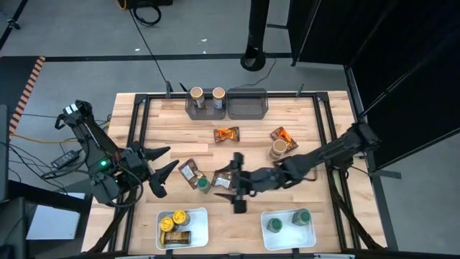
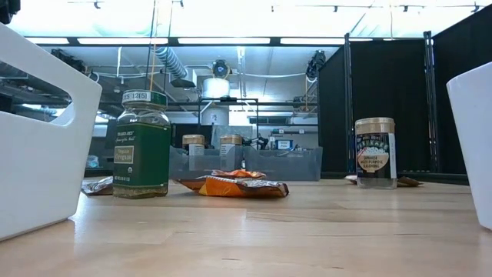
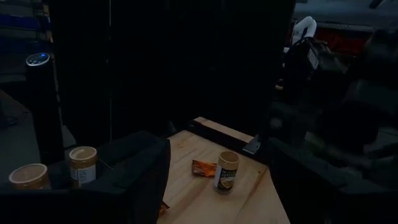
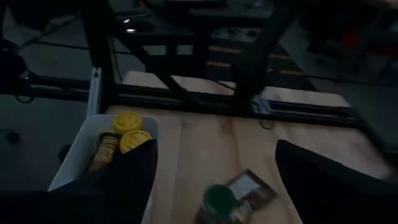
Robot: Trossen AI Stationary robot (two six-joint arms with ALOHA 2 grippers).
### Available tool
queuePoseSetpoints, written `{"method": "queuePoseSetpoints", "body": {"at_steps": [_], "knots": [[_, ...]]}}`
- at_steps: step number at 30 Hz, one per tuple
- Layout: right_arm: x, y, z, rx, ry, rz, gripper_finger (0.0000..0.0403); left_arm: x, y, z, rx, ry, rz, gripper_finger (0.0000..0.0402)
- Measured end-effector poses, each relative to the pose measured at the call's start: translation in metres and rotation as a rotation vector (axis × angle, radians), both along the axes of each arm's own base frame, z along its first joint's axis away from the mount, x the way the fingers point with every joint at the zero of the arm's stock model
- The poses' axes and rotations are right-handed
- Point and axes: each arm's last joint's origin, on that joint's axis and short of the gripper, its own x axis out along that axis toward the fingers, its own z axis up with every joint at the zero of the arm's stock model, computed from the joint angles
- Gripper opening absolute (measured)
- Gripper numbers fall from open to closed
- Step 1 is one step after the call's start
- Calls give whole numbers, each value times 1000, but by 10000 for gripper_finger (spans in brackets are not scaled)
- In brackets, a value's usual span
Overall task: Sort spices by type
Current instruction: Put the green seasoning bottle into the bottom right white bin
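The spices are spread over the wooden table. A green-lid jar [image 1: 203, 184] [image 2: 141, 150] [image 4: 219, 200] stands at mid-table between two brown packets [image 1: 189, 171] [image 1: 223, 180]. Farther back are two orange packets [image 1: 226, 134] [image 1: 282, 137] and a tan-lid jar [image 1: 278, 149] [image 3: 227, 171]. My right gripper [image 1: 228, 183] hangs open just right of the green-lid jar, above the table, with nothing between its fingers. My left gripper [image 1: 169, 169] waits open at the table's left side, also with nothing in it.
At the near edge, one white tray [image 1: 200, 216] holds yellow-lid jars [image 4: 127, 121] and another white tray [image 1: 267, 241] holds green-lid jars. Two grey bins [image 1: 248, 108] stand at the far edge, the left one with two tan-lid jars [image 1: 195, 93]. Bare wood lies between the trays.
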Motion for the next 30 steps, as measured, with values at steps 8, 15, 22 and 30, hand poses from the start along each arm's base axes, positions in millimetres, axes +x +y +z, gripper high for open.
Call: {"method": "queuePoseSetpoints", "body": {"at_steps": [8,15,22,30], "knots": [[49,-5,-56,44,-56,18,341,0,0,0,0,2,-9,269],[73,-13,-101,44,-39,-19,350,0,0,-1,3,5,-9,269],[83,-27,-130,72,19,-73,348,0,0,-1,7,10,-16,269],[89,-38,-153,146,87,-82,348,0,0,-2,14,15,-17,269]]}}
